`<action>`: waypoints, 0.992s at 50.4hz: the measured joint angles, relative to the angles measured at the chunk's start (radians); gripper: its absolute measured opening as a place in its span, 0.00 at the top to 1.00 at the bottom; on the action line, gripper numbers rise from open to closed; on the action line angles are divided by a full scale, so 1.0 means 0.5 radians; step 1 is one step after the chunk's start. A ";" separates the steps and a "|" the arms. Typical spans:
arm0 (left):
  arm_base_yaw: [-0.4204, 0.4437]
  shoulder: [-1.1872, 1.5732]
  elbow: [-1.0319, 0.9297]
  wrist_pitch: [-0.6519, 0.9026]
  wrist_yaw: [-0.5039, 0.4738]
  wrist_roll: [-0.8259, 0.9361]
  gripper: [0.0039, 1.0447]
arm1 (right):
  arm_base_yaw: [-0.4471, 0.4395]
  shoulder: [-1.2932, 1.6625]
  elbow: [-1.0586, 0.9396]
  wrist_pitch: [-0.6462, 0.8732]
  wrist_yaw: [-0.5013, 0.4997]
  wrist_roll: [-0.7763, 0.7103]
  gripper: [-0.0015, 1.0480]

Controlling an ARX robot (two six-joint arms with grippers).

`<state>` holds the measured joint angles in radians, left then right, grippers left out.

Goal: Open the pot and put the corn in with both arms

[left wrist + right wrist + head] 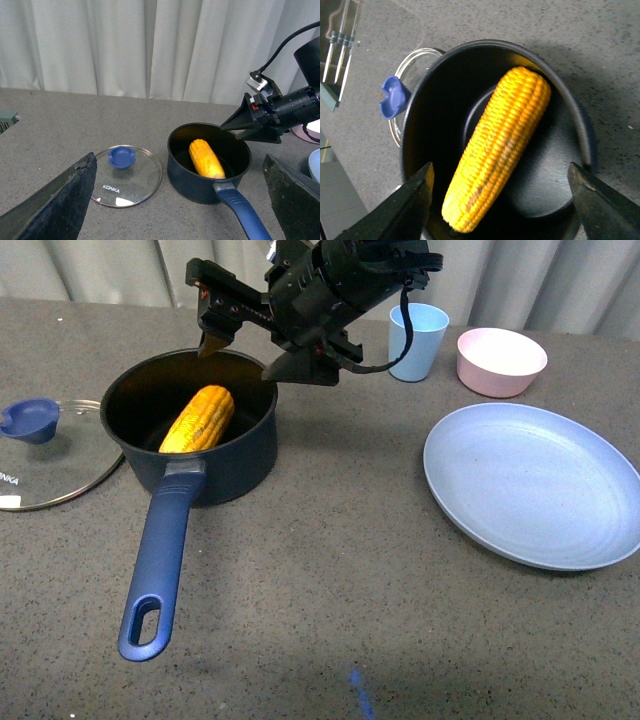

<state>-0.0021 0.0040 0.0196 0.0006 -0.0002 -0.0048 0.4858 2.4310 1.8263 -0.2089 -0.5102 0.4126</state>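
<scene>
The corn (197,420) lies inside the pot (240,465), slanted across the black bottom, with 1 end resting up against the inner wall on the side away from the handle; the right wrist view shows the cob (497,150) whole, its rows of kernels clean, touching nothing but the pot (570,110). The pot stands uncovered on the grey table (350,590), its long blue handle (160,560) pointing toward the robot. The glass lid (50,465) with its blue knob (30,420) lies flat on the table just to the left of the pot, knob up; whether its rim touches the pot's wall cannot be told.

The right gripper (255,345) hangs above the far rim of the pot; its 2 fingers (410,205) are spread wide apart and hold nothing, with the corn seen between them from above. The left gripper (180,159) is out of the front view; in its own wrist view its 2 dark fingers (65,200) stand far apart with nothing between them, well back from the pot (190,182) and the lid (127,175).

To the right, a pale blue plate (535,485) lies well apart from the pot; behind it stand a light blue cup (417,340) and a pink bowl (500,362), side by side; a white curtain (150,45) hangs behind the table.
</scene>
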 joint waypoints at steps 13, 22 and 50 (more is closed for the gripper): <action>0.000 0.000 0.000 0.000 0.000 0.000 0.06 | -0.111 -0.472 -0.626 0.439 0.515 -0.083 0.09; 0.000 0.000 0.000 0.000 0.000 0.000 0.06 | -0.190 -0.822 -1.160 0.749 0.977 -0.203 0.09; 0.000 0.000 0.000 0.000 0.000 0.000 0.06 | -0.429 -2.063 -2.767 1.252 1.681 -0.472 0.09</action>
<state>-0.0021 0.0040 0.0196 0.0006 -0.0002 -0.0048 0.2714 1.3994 0.4427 0.4171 0.3302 0.1764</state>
